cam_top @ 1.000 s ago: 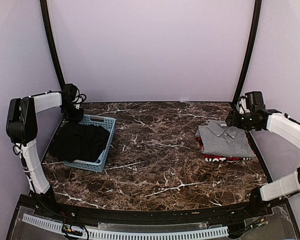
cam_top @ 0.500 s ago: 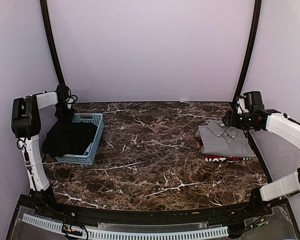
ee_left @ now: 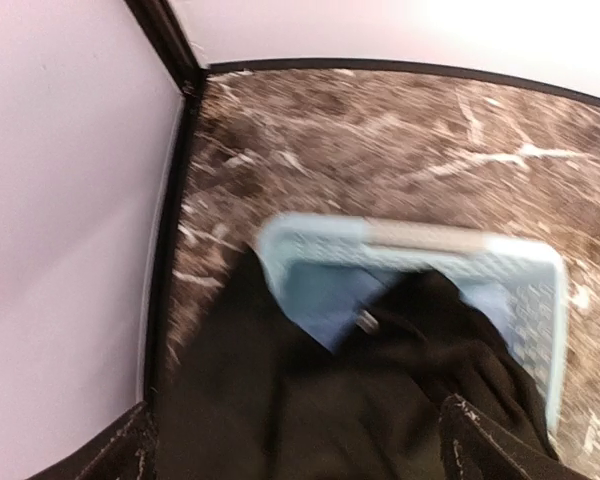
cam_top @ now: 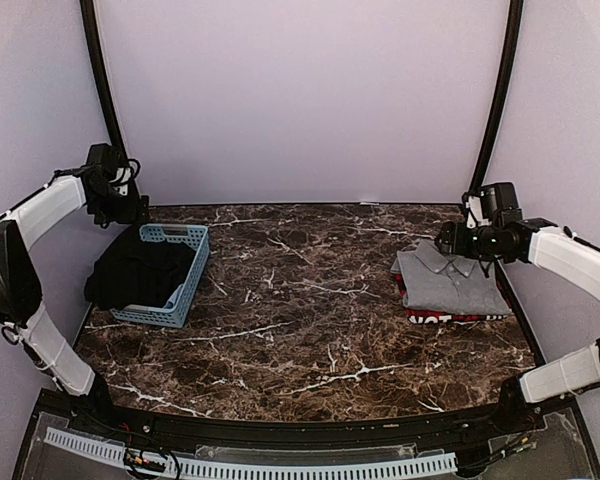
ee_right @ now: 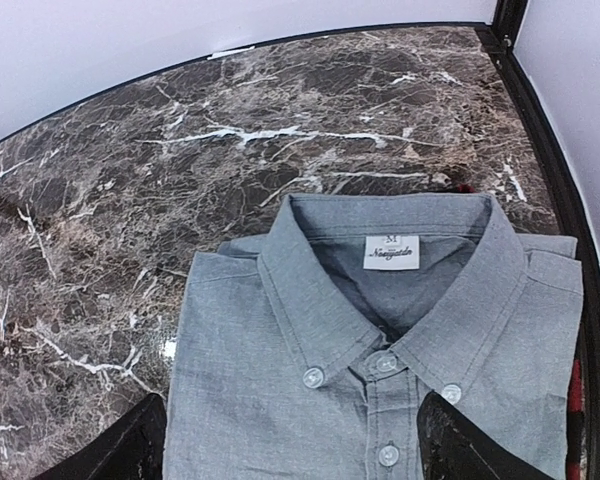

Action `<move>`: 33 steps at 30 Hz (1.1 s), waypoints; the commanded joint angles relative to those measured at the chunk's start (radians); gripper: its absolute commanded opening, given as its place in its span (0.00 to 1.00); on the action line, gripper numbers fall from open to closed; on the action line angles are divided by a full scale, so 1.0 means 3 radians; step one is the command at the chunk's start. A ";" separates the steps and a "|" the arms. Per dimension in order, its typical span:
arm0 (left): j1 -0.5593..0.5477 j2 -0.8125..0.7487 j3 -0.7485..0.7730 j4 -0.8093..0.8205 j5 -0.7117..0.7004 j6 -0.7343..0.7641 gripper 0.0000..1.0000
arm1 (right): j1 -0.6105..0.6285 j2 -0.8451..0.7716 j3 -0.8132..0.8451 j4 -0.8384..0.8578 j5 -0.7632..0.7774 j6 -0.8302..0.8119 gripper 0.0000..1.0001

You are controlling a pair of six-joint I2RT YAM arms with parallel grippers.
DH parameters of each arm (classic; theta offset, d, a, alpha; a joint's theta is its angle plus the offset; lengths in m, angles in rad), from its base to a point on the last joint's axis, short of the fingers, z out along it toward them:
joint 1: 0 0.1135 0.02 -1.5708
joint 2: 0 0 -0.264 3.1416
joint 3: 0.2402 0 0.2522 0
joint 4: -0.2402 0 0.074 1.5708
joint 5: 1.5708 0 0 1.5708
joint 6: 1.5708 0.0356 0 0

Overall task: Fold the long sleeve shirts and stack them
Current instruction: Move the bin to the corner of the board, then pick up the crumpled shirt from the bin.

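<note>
Left tool [ee_left: 300, 445], jaws wide and empty, is hovering directly above the black shirt [cam_top: 140, 272], which is spilling over the basket [cam_top: 176, 233] at far left. Right tool [ee_right: 295, 445], likewise open and empty, is hanging over the folded grey shirt [ee_right: 380, 340], well apart.

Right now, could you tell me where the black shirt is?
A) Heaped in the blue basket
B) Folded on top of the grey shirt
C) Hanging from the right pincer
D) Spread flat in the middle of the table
A: the black shirt lies bunched in the blue basket on the left and spills over its left side, while the grey shirt tops the pile on the right.
</note>
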 commanded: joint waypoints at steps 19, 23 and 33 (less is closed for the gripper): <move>-0.0462 -0.0570 -0.1259 -0.0214 -0.0550 -0.0582 0.13 | 0.0272 0.0051 -0.0146 0.0152 -0.0030 0.0143 0.87; -0.0465 -0.0876 -0.0914 -0.0148 0.0148 -0.0646 0.00 | 0.0270 -0.0015 -0.0165 0.0123 -0.0036 0.0159 0.87; -0.1019 -0.1233 0.0241 0.1038 0.2496 -0.1740 0.00 | 0.0276 -0.0040 -0.0098 0.0137 -0.0164 0.0192 0.88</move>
